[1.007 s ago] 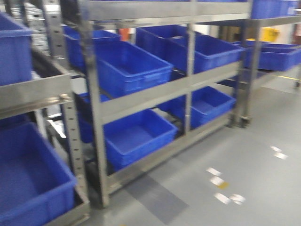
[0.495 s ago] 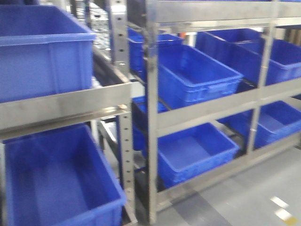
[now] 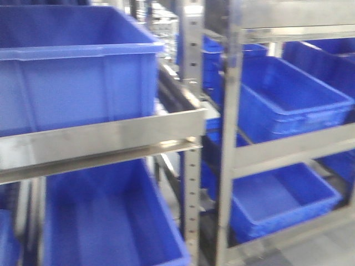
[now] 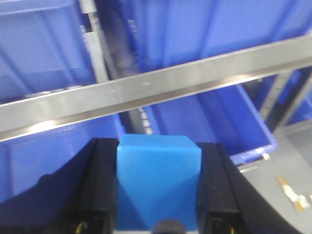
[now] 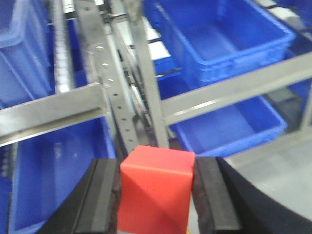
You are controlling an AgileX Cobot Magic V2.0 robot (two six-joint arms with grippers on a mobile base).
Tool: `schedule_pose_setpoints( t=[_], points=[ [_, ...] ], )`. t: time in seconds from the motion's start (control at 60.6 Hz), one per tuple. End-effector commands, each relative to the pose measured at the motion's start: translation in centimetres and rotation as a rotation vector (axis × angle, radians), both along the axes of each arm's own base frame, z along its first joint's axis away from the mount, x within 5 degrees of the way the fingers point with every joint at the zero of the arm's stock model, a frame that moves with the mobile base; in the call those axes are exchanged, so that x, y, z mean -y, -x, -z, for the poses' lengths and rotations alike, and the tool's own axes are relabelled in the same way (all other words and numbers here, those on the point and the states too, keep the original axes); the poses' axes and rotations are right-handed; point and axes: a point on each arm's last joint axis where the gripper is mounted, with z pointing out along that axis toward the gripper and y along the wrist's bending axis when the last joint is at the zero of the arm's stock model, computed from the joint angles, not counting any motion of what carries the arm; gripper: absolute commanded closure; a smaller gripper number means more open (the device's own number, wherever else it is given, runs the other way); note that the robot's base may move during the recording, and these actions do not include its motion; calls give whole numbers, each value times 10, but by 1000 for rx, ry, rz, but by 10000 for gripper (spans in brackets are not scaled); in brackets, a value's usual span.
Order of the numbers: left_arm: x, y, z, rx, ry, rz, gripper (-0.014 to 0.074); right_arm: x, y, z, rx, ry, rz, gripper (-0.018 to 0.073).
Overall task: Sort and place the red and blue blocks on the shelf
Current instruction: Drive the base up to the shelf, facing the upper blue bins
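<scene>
- We see the left pincer [image 4: 157,151] closed on the blue block [image 4: 158,185], facing the shelf rail [image 4: 161,87].
- Our right pincer [image 5: 156,168] clamps the red block [image 5: 155,195], facing a shelf upright [image 5: 117,112] between blue bins [image 5: 229,44].

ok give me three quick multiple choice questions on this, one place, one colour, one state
1. The red block is: A) on the shelf B) in the right gripper C) in the left gripper
2. The bins on the shelf are: A) blue B) green C) grey
3. The left gripper is: A) open, empty B) shut on nothing C) shut on the blue block
Answers: 1 B, the right wrist view shows it clamped there; 2 A, every bin in view is blue; 3 C, the block fills its fingers' gap.
</scene>
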Motion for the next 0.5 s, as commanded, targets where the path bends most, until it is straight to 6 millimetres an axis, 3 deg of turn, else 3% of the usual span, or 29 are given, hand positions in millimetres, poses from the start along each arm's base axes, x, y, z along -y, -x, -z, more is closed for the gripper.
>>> schedule_pose_setpoints(
  t=[0.0,0.479],
  points=[
    [1,-4,-15,98,6,7,472,2,-2,-18,117,-1,22,510],
    [1,-4,-15,98,6,7,472,2,-2,-18,117,-1,22,510]
  ],
)
